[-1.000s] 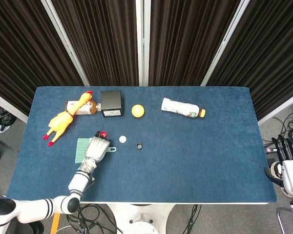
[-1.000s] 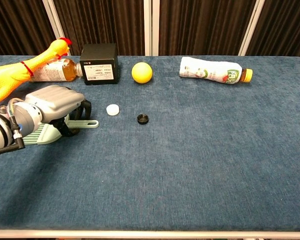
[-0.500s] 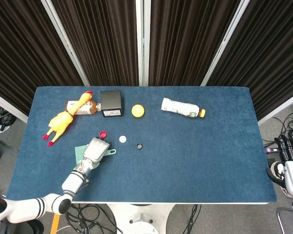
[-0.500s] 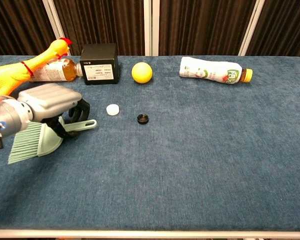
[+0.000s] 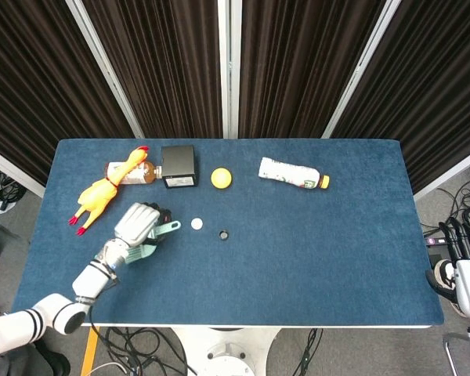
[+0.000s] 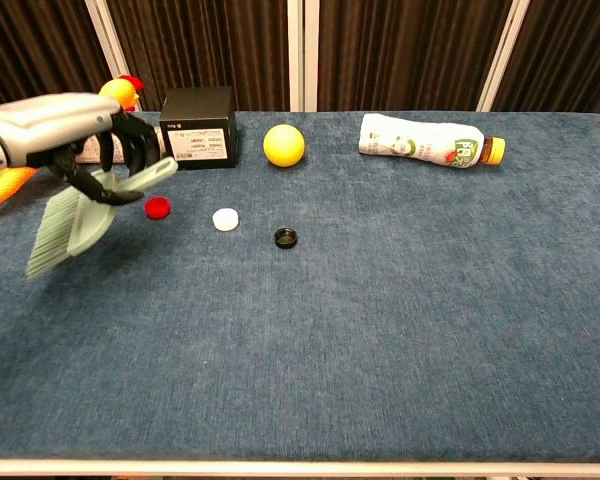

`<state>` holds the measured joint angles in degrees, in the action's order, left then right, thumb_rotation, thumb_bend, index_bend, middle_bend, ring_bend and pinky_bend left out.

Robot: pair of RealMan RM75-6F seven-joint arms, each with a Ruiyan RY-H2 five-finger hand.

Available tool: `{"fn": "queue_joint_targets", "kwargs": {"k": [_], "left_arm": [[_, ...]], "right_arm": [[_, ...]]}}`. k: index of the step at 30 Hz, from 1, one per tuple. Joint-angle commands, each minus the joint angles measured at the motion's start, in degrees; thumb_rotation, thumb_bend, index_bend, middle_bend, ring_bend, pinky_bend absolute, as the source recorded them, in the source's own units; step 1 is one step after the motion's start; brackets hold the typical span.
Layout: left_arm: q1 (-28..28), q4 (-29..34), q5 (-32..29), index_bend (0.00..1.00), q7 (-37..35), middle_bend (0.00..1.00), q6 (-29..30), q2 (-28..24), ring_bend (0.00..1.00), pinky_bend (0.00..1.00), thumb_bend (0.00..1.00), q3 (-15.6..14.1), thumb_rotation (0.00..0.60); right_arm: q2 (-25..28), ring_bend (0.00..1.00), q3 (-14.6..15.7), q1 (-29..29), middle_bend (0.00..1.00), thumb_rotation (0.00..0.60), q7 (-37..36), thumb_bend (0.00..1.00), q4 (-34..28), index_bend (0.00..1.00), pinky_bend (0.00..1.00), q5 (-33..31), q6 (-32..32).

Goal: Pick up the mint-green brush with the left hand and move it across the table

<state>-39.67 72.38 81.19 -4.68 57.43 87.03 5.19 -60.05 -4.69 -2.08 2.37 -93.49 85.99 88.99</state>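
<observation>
My left hand [image 5: 135,225] [image 6: 75,130] grips the mint-green brush [image 6: 83,215] by its handle and holds it well above the blue table [image 5: 313,251] at the left side. In the chest view the bristles hang down and to the left, the handle tip points right. In the head view only the handle tip [image 5: 169,228] and a bit of the brush body show past the hand. My right hand [image 5: 464,254] hangs off the table's right edge with its fingers up and nothing in it.
A red cap [image 6: 157,207], a white cap [image 6: 225,219] and a black cap [image 6: 286,238] lie near the middle left. Behind stand a black box [image 6: 199,127], a yellow ball [image 6: 284,144], a rubber chicken [image 5: 102,193] over a brown bottle [image 5: 138,172], and a lying white bottle [image 6: 425,140].
The left hand has lifted the brush off the table and carried it up and back. The red cap under the hand is now uncovered. The right hand has not moved.
</observation>
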Motion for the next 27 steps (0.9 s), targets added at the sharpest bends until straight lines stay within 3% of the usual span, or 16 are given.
{"fn": "queue_joint_targets", "kwargs": {"k": [1, 10, 17, 27], "left_arm": [[-2.5, -15.9, 7.9, 0.48, -15.0, 0.55, 3.1, 4.2, 0.43, 0.52, 0.37, -0.5, 0.600], [-5.9, -39.9, 11.6, 0.49, -33.2, 0.55, 3.6, 16.1, 0.43, 0.54, 0.37, -3.2, 0.600], [-7.7, -49.2, 11.7, 0.49, -45.0, 0.55, 4.6, 22.3, 0.43, 0.54, 0.38, -3.5, 0.600], [-10.1, -55.8, 11.7, 0.49, -52.1, 0.55, 3.1, 26.8, 0.43, 0.54, 0.38, -4.6, 0.600]], "right_arm": [[0.1, 0.00, 0.0, 0.1, 0.00, 0.600, 0.2, 0.15, -0.3, 0.00, 0.00, 0.0, 0.1], [0.9, 0.00, 0.2, 0.9, 0.01, 0.600, 1.7, 0.15, -2.2, 0.00, 0.00, 0.0, 0.9], [1.4, 0.00, 0.2, 1.2, 0.01, 0.600, 3.6, 0.15, -4.3, 0.00, 0.00, 0.1, 1.3], [2.1, 0.00, 0.4, 1.5, 0.01, 0.600, 5.8, 0.15, -6.6, 0.00, 0.00, 0.1, 1.4]]}}
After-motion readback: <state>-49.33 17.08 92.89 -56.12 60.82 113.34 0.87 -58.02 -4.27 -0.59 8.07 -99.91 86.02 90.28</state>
